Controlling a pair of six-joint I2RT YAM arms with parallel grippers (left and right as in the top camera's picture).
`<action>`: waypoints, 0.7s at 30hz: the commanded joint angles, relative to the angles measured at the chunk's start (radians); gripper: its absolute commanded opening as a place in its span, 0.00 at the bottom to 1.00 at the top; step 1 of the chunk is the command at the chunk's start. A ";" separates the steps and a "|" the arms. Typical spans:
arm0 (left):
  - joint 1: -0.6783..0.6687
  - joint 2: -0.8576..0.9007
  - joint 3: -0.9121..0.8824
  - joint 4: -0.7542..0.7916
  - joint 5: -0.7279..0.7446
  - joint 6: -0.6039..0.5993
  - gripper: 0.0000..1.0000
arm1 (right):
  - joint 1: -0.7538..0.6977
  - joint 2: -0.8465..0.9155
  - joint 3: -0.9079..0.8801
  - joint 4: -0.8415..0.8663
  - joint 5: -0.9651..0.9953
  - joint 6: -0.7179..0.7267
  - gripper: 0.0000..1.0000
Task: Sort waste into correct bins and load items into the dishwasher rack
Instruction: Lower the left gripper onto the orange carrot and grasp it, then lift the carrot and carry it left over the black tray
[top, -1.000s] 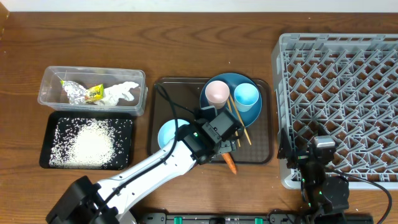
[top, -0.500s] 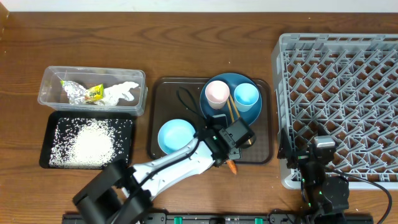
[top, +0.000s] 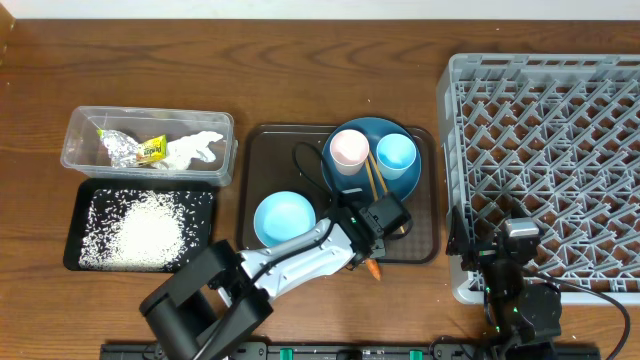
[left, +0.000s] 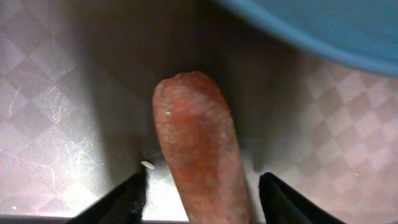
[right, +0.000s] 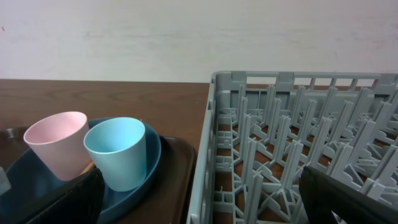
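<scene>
The small orange carrot (left: 198, 143) lies at the front edge of the brown serving tray (top: 262, 150), and only its tip (top: 373, 269) shows from overhead. My left gripper (left: 205, 202) is open and straddles the carrot, with a gap on each side; from overhead it is seen low over the tray (top: 378, 240). My right gripper (right: 199, 208) is open and empty at the front left corner of the grey dishwasher rack (top: 560, 150). The blue plate (top: 375, 180) holds the pink cup (top: 349, 148), the light blue cup (top: 396, 153) and the chopsticks (top: 372, 178). The light blue bowl (top: 284, 218) sits on the tray.
The clear tub (top: 148, 113) at the left holds the foil wrapper (top: 125, 148) and the white tissue (top: 197, 147). The black tray (top: 206, 240) in front of it holds the rice (top: 140, 225). A loose rice grain (left: 148, 165) lies beside the carrot.
My left gripper has moved down to the carrot, and the bowl is now uncovered. The right arm has not moved.
</scene>
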 joint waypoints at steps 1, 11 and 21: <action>-0.002 0.016 0.013 0.001 -0.008 -0.002 0.43 | -0.016 -0.005 -0.001 -0.004 -0.003 -0.011 0.99; 0.000 -0.004 0.015 0.000 -0.010 0.000 0.37 | -0.016 -0.005 -0.001 -0.004 -0.003 -0.011 0.99; 0.031 -0.176 0.015 -0.050 -0.017 0.023 0.30 | -0.016 -0.005 -0.001 -0.004 -0.003 -0.011 0.99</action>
